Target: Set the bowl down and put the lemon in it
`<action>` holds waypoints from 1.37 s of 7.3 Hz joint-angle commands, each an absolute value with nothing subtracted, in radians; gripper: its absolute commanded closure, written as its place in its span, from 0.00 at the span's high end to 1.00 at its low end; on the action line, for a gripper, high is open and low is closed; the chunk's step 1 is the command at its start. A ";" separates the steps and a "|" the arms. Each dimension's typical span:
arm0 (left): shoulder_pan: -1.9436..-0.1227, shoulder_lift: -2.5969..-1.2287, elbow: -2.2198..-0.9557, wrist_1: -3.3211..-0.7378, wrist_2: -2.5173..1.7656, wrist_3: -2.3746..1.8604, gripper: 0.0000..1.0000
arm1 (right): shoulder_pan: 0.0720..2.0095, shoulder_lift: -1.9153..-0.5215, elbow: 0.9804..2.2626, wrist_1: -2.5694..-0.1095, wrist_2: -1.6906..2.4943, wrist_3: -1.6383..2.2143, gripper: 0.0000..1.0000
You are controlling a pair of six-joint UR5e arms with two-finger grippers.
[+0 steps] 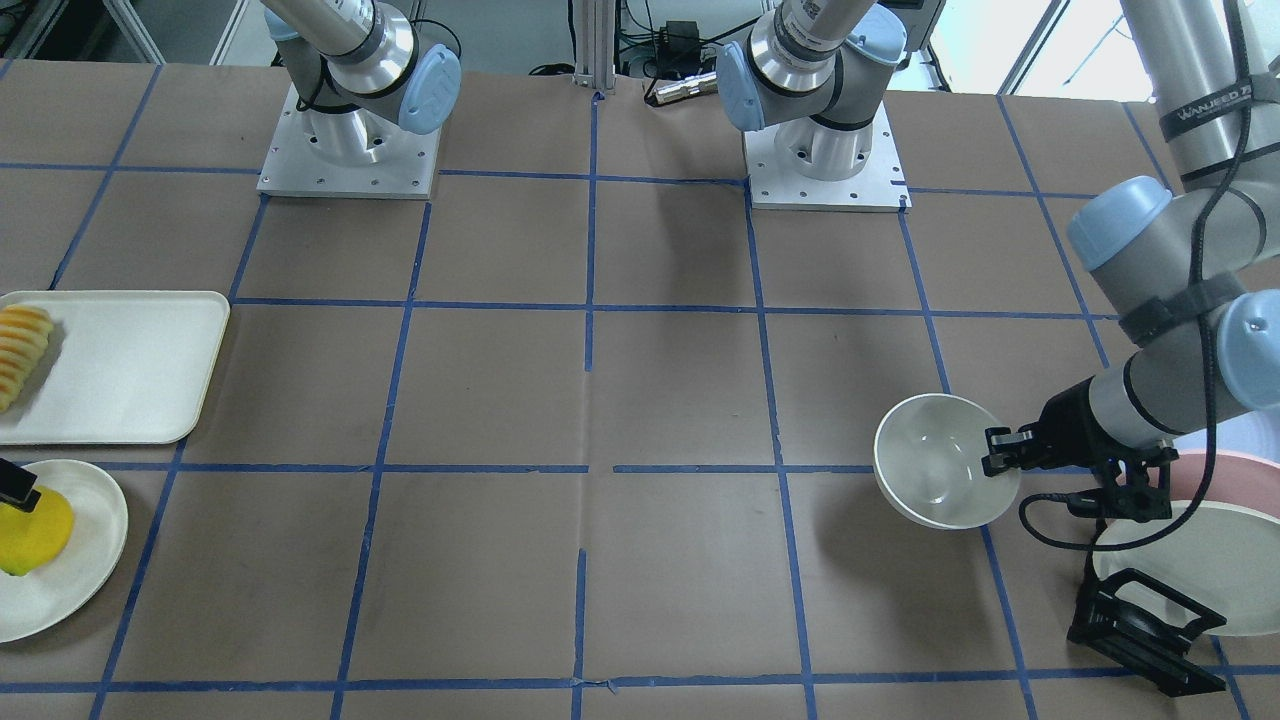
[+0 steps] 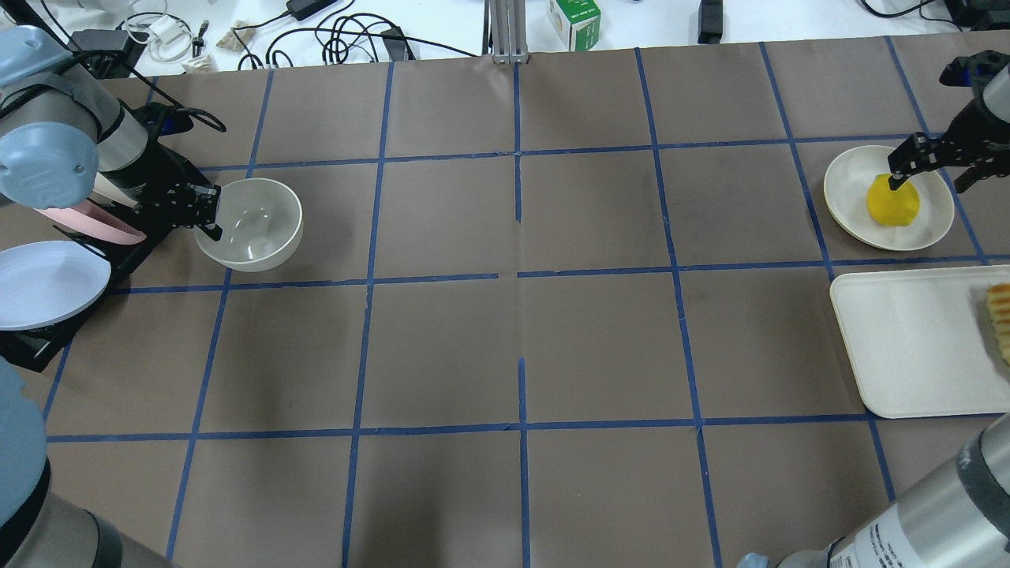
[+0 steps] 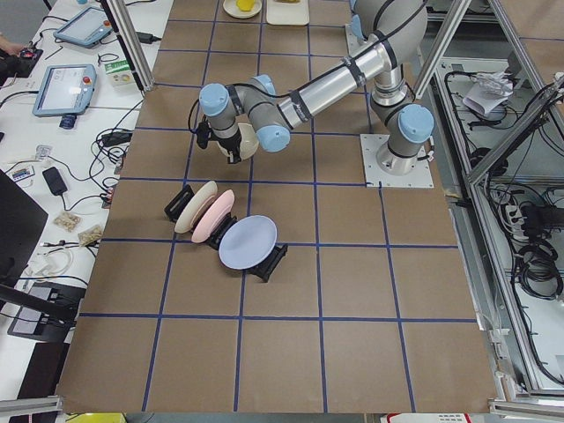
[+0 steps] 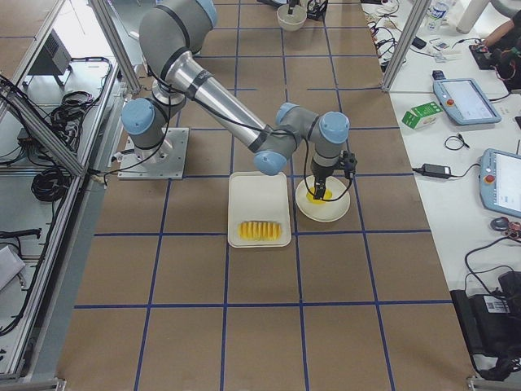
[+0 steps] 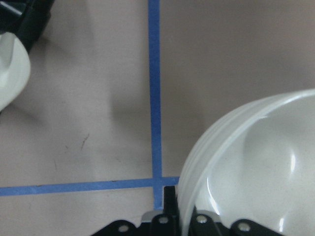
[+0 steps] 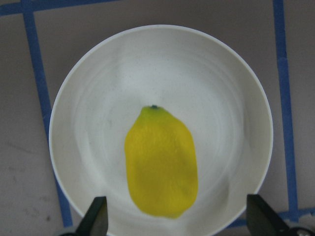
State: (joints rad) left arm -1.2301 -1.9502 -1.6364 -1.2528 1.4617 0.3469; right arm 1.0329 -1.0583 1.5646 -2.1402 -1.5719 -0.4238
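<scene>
The left gripper (image 1: 1000,455) is clamped on the rim of the off-white bowl (image 1: 935,475), with one finger inside and one outside. The bowl is tilted at the robot's left side of the table (image 2: 521,355), just beside the plate rack (image 1: 1140,625). Its base is clear of the surface. The right gripper (image 6: 177,221) hangs with jaws spread over the lemon (image 6: 161,164), which lies on a round plate (image 6: 74,98) next to the white tray (image 2: 907,355), well apart from the bowl. Judgement: bowl placement is the step in hand. Recommended: level the bowl, seat it flat toward the centre, and let go only once it is seated.
</scene>
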 commanded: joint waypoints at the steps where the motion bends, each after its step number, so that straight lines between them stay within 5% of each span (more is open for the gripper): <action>1: -1.459 -1.939 -1.632 -1.226 1.340 0.147 0.00 | 1.040 -0.982 1.563 -2.261 -1.571 -0.417 1.00; 6: -1.756 -2.005 -1.727 -0.930 1.293 -0.181 0.00 | 1.042 -0.992 1.566 -2.204 -1.546 -0.354 1.00; 7: -1.756 -2.017 -1.764 -0.869 1.293 -0.192 0.00 | 1.042 -0.992 1.565 -2.204 -1.534 -0.354 0.94; 9: -1.758 -2.040 -1.790 -0.824 1.295 -0.192 0.00 | 1.042 -0.997 1.563 -2.191 -1.537 -0.351 0.11; 10: -1.761 -2.045 -1.792 -0.822 1.296 -0.192 0.01 | 1.042 -1.011 1.563 -2.189 -1.537 -0.351 0.00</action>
